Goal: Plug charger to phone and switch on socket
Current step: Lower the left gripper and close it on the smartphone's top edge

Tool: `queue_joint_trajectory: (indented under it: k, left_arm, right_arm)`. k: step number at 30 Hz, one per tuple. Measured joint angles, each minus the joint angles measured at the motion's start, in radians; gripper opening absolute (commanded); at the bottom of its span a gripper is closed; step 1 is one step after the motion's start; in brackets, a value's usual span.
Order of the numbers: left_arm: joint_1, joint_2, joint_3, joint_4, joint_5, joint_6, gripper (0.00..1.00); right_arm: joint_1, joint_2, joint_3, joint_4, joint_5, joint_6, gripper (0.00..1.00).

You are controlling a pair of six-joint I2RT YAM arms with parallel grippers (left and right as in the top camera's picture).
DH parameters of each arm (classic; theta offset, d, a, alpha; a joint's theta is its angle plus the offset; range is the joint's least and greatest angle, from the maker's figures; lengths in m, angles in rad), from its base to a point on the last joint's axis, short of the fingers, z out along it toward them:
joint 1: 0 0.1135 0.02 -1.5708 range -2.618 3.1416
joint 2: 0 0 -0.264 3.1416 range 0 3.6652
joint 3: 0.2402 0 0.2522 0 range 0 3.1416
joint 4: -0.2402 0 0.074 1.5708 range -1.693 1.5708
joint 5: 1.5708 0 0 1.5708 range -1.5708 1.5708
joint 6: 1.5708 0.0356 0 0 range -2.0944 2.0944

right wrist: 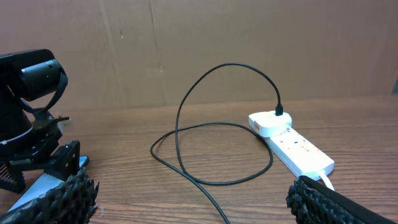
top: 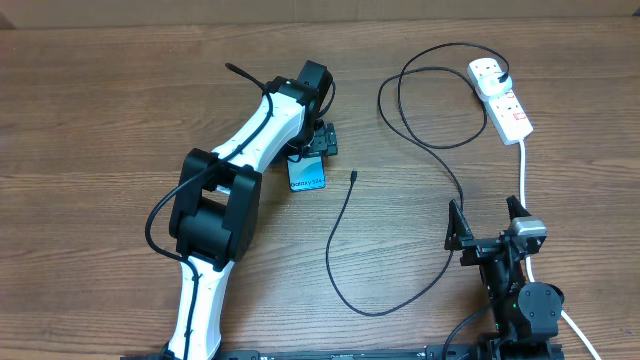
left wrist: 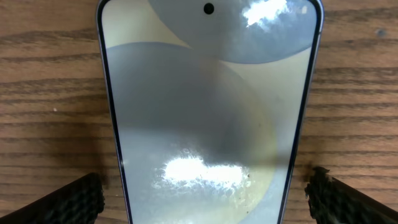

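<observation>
Overhead, left fingers (left wrist: 62, 202) wide astride phone (top: 307, 175), right fingers (right wrist: 59, 199) wide, charger (right wrist: 231, 65) (plugged) in socket (top: 505, 100).

phone (top: 307, 176) on table (top: 90, 110), charger (top: 351, 186) tip just right of it, socket (top: 500, 97) far right with charger plugged in

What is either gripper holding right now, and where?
Nothing. Left gripper straddles the phone, open and clear of its edges; right gripper open, empty.
</observation>
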Motion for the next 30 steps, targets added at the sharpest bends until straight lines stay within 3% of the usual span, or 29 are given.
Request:
queue_joint_trajectory:
  k: [30]
  left_arm:
    - [0.0,0.013,0.002,0.001,-0.003,-0.003,1.0]
  right_arm:
    - [0.0,0.0,0.0,0.001,0.0,0.0,1.0]
